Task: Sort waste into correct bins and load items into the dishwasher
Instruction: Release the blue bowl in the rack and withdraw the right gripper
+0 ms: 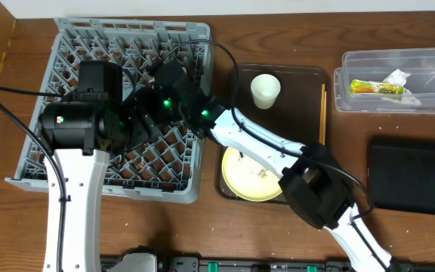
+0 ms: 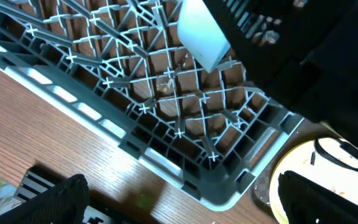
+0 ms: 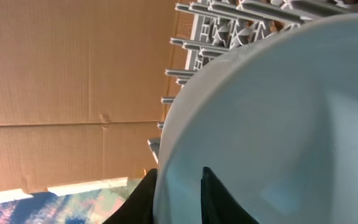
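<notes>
Light blue bowl (image 3: 278, 124) is in my right pincer (image 3: 182, 196). The fingers are closed on its rim, one black finger outside the wall and one inside the hollow, which faces the wrist camera. The bowl hangs over the grey dish rack (image 1: 74, 45), which fills the 9 to 10 o'clock part of the bench (image 1: 278, 30).

In the right wrist view the rack's pegs show past the bowl's rim at 12 to 1 o'clock. So the bowl lies between pincer and rack, and I judge the way in is straight ahead of the fingers. From overhead the bowl is hidden under the two arms, and I cannot tell whether it touches the pegs.

My left pincer (image 2: 188, 205) is spread wide and empty over the rack, at about 9 o'clock of the right wrist. In its camera I take the pale shape at 12 o'clock for the bowl's edge under the right arm. Both arms crowd the same patch, so I judge the right one should seat the bowl between pegs while the left keeps clear.

The yellow plate (image 1: 251, 177), white cup (image 1: 265, 89) and chopsticks (image 1: 322, 113) sit on the brown tray (image 1: 300, 83) at centre.
</notes>
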Robot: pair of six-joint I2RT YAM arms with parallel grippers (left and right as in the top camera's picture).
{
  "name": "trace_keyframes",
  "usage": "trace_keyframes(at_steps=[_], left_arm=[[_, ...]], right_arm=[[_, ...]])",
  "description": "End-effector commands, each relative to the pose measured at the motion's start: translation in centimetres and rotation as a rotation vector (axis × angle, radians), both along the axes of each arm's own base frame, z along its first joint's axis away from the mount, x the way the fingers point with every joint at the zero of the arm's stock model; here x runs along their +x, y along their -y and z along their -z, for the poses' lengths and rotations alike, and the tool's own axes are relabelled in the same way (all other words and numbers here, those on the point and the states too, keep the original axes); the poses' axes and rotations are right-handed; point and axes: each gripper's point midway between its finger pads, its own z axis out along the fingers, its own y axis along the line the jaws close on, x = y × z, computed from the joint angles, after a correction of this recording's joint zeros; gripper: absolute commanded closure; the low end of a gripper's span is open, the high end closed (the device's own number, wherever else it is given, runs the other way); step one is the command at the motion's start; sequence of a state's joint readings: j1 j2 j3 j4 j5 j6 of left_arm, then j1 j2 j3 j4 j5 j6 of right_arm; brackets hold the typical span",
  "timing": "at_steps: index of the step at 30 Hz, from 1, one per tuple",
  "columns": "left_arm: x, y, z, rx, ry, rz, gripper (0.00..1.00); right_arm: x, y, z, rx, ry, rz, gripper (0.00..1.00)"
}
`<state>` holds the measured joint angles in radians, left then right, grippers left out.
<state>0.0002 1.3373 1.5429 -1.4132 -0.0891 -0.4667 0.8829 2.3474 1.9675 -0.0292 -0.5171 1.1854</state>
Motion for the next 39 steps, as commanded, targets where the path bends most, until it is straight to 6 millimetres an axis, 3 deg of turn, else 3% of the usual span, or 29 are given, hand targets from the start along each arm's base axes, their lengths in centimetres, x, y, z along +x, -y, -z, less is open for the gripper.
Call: trace_keyframes(at_steps=[1, 2, 3, 10, 18, 22, 30, 33, 37, 39], left_arm=[[-0.1, -0.4, 0.0, 0.016, -0.007, 0.003, 0.02], [-0.1, -0.4, 0.0, 0.016, -0.007, 0.003, 0.02], [-0.1, -0.4, 0.0, 0.016, -0.008, 0.003, 0.02], [-0.1, -0.4, 0.0, 0.016, -0.007, 0.003, 0.02], [-0.1, -0.4, 0.0, 0.016, -0.007, 0.003, 0.02], [-0.1, -0.4, 0.0, 0.016, -0.007, 0.003, 0.02], [-0.1, -0.4, 0.0, 0.016, -0.007, 0.003, 0.02], [-0.1, -0.4, 0.0, 0.016, -0.007, 0.003, 0.02], [-0.1, -0.4, 0.0, 0.016, -0.007, 0.003, 0.02], [-0.1, -0.4, 0.0, 0.016, -0.007, 0.003, 0.02]], right_arm=[[1.4, 2.0, 0.2, -0.053, 0.03, 0.04, 0.79], [1.6, 2.4, -0.1, -0.066, 0.037, 0.054, 0.78], [2.2, 3.8, -1.6, -0.094, 0.073, 0.084, 0.72], [2.6, 6.8, -5.6, -0.143, 0.155, 0.127, 0.51], [3.2, 10.4, -9.2, -0.186, 0.235, 0.165, 0.37], [3.3, 10.8, -9.6, -0.198, 0.264, 0.158, 0.37], [3.4, 12.2, -7.8, -0.327, 0.351, 0.132, 0.43], [4.4, 14.8, -7.9, -0.429, 0.381, 0.212, 0.39], [5.9, 20.4, -9.6, -0.584, 0.461, 0.3, 0.21], [6.5, 23.0, -10.2, -0.655, 0.516, 0.286, 0.18]])
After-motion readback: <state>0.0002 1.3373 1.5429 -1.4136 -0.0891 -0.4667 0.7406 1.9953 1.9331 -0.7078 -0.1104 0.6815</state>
